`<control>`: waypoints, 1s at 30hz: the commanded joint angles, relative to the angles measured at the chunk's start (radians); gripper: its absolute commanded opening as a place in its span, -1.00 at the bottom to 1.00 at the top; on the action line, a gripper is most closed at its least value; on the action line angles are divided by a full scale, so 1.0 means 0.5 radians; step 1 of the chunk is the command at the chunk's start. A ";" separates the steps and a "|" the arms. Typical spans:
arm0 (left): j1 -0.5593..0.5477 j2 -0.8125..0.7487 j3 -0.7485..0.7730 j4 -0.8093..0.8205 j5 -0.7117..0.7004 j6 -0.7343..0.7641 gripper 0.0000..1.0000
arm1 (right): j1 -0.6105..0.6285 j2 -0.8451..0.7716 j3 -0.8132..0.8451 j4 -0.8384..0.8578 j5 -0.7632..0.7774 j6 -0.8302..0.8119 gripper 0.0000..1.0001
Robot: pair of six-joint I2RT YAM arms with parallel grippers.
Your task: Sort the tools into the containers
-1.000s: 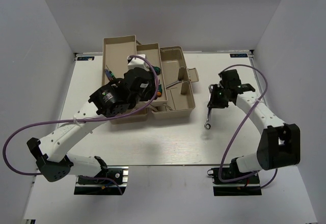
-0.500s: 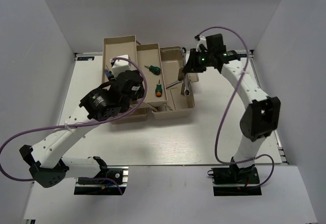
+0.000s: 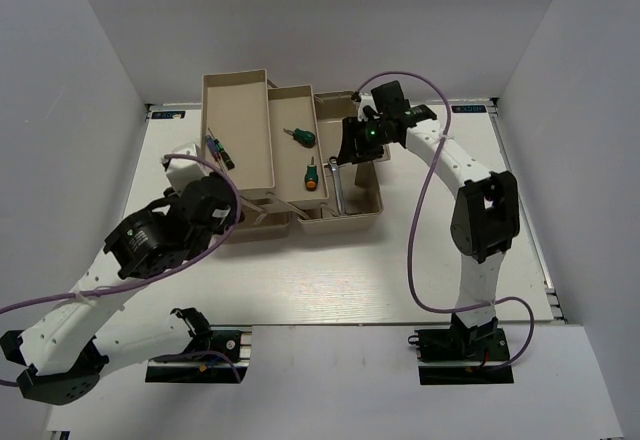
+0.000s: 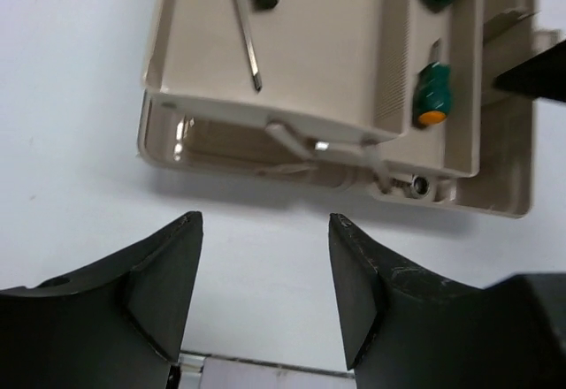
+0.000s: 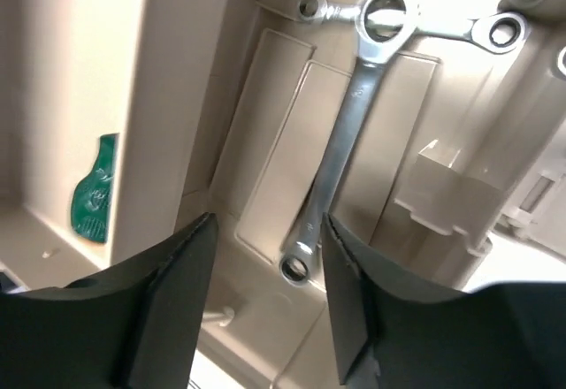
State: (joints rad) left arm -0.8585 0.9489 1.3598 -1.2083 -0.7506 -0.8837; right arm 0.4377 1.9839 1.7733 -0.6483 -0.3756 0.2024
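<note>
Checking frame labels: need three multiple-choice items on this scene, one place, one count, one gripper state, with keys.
1. Where do the two wrenches lie? A) on the bare table B) in the left tray C) in the toolbox's right-hand compartment
2. How many green-handled screwdrivers lie in the middle tray? A) one B) two C) three
3. The right gripper is: A) open, holding nothing B) shut on a wrench C) shut, empty
Key: 1 C, the right wrist view shows them crossed on that compartment's floor; 2 B, the top view shows two there; 3 A, its jaws stand apart above the wrenches.
</note>
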 commanded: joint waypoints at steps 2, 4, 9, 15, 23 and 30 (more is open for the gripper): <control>0.011 -0.051 -0.179 -0.164 0.053 -0.251 0.38 | -0.023 -0.243 0.068 0.008 -0.071 -0.089 0.17; 0.011 -0.091 -0.234 -0.206 0.074 -0.334 0.38 | -0.029 -0.286 0.046 -0.010 -0.035 -0.107 0.17; 0.011 -0.235 -0.501 -0.271 0.142 -0.555 0.33 | -0.068 -0.500 -0.162 -0.050 0.192 -0.266 0.10; 0.011 -0.156 -0.670 -0.268 0.160 -0.573 0.30 | -0.124 -0.657 -0.402 -0.078 0.340 -0.396 0.07; 0.011 -0.262 -0.689 -0.158 0.237 -0.467 0.23 | -0.124 -1.018 -0.739 -0.118 -0.459 -1.080 0.04; 0.011 -0.386 -0.322 -0.398 0.204 -0.312 0.04 | 0.206 -1.639 -1.350 -0.032 -1.182 -2.438 0.01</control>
State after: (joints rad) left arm -0.8585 0.7361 1.0775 -1.3190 -0.6033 -1.0363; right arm 0.4530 1.2190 1.1515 -0.6926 -0.7902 -0.6640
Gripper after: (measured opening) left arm 0.524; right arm 0.506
